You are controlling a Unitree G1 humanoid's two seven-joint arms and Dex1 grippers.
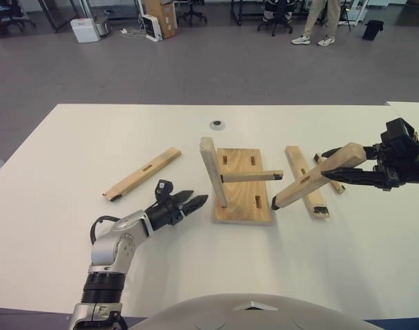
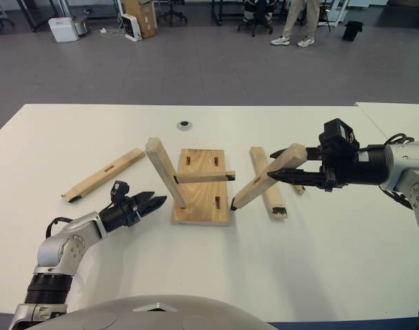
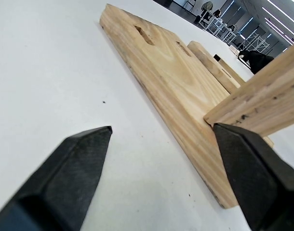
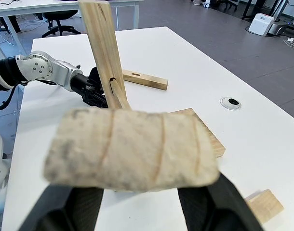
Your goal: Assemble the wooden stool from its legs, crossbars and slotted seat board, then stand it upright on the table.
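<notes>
Fitting leg no. 2, I'd say: right gripper (image 2: 286,165) is clamped on a tilted leg (image 2: 254,187), low end just beside the flat seat board (image 1: 244,203), while left gripper (image 1: 196,199) gapes wide nr the planted leg (image 1: 213,172) w/ crossbar (image 1: 254,176) — next move needs that end lined up over a free slot.

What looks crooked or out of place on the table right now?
The leg standing in the seat board seems to lean toward the robot's left rather than standing square. Its crossbar juts out over the board with the far end unattached. Nothing looks broken.
</notes>
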